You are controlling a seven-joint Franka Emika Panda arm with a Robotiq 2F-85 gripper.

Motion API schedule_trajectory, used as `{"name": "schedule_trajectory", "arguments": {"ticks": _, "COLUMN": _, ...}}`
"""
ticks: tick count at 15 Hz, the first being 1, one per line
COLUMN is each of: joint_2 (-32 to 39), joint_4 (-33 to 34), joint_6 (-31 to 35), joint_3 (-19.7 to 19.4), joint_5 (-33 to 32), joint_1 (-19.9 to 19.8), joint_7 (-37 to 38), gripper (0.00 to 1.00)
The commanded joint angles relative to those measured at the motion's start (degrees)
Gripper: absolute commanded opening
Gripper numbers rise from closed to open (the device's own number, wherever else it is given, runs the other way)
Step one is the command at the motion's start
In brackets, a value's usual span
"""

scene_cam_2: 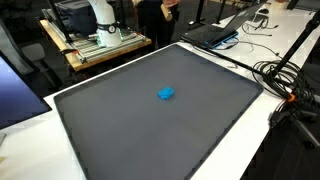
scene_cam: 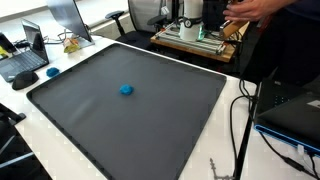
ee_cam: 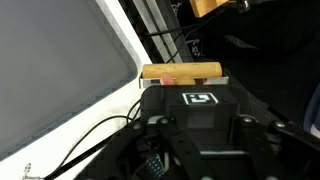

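The dark mat [scene_cam: 150, 130] is open room across nearly its whole face, with only a small blue lump [scene_cam: 126, 89] near the middle to steer around. Past its far edge, a wooden stand [scene_cam_2: 100, 50] and a person [scene_cam: 262, 20] block the way. Cables [scene_cam_2: 275, 75] and a laptop [scene_cam_2: 215, 35] crowd one side.

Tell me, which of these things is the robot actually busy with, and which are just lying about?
In hand:
- gripper, about half open
- wooden cylinder, which the gripper seems to clamp, beside the mat in the wrist view

Lying about:
- blue lump, alone on the dark mat
- laptop
- cables
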Motion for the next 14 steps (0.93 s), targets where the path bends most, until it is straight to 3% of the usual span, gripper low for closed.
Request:
{"name": "schedule_trajectory", "arguments": {"ticks": 1, "joint_2": -0.7, "joint_4": 0.0, "joint_6": -0.1, "joint_3": 0.0, "joint_5": 1.4, "joint_1": -1.5, "joint_7": -0.5, "gripper": 0.22}}
{"name": "schedule_trajectory", "arguments": {"ticks": 9, "joint_2": 0.2, "joint_4": 0.2, "joint_6": 12.9, "joint_3": -0.4, "joint_5": -5.6, "joint_1": -10.2, "joint_7": 11.8, "gripper": 0.22}}
{"name": "schedule_trajectory", "arguments": {"ticks": 14, "joint_2": 1.4, "joint_4": 1.4, "joint_6": 15.6, "joint_3": -2.2, "joint_5": -13.5, "joint_1": -16.8, "joint_7": 21.4, "gripper": 0.22}}
